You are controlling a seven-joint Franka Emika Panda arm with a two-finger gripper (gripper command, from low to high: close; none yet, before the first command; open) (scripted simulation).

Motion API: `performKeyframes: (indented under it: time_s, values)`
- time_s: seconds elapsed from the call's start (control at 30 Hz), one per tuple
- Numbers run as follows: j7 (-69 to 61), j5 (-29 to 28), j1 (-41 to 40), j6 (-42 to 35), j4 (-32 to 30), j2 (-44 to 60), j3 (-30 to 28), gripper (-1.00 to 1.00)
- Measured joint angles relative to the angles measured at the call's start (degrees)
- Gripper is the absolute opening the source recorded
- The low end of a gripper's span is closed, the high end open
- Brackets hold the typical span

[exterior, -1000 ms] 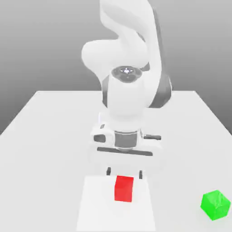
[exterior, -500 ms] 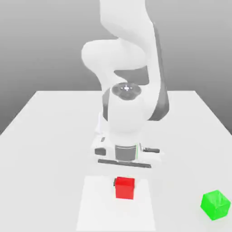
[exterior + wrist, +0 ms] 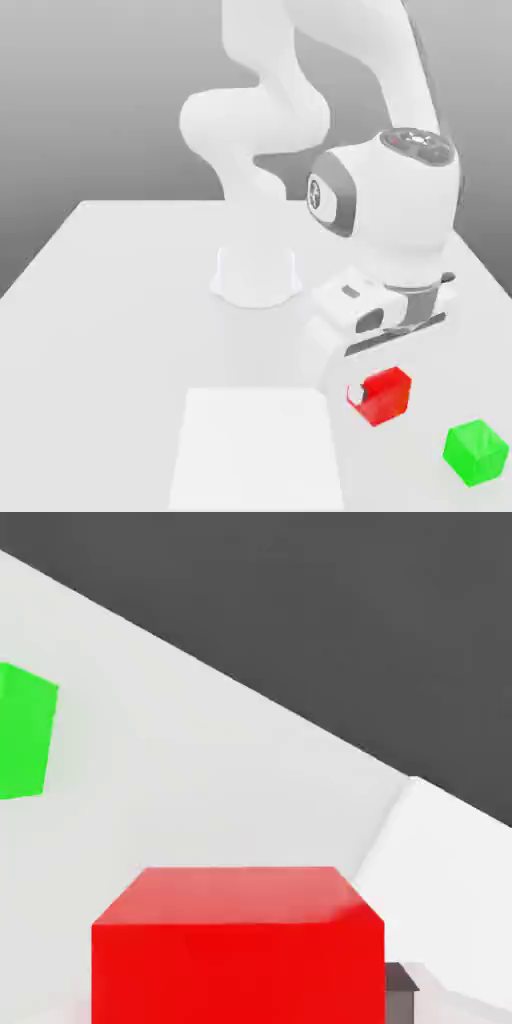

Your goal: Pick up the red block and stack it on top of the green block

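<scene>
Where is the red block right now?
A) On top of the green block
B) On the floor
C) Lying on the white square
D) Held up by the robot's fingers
D: the red block is gripped by the fingers, off the white square.

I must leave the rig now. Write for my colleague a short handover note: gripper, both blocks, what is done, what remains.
Gripper: closed on the red block, holding it in the air.
Green block: on the table, toward the exterior view's right, nothing on top.
Done: red block grasped and lifted.
Left: bring it over the green block, align, lower, release, back away.
</scene>
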Motion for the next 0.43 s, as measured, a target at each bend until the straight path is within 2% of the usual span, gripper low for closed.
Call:
performKeyframes:
  time_s: [0.17,0.3,0.33,0.43]
  values:
    - [-12.3,-0.6,2.6,-3.7,6.5,3.2,5.3,-1.00]
    - [-12.1,-4.2,4.6,1.6,8.1,10.3,4.2,-1.00]
    - [-11.5,-5.1,5.2,3.1,8.2,12.0,3.6,1.00]
    - [-11.5,-5.1,5.2,3.1,8.2,12.0,3.6,1.00]
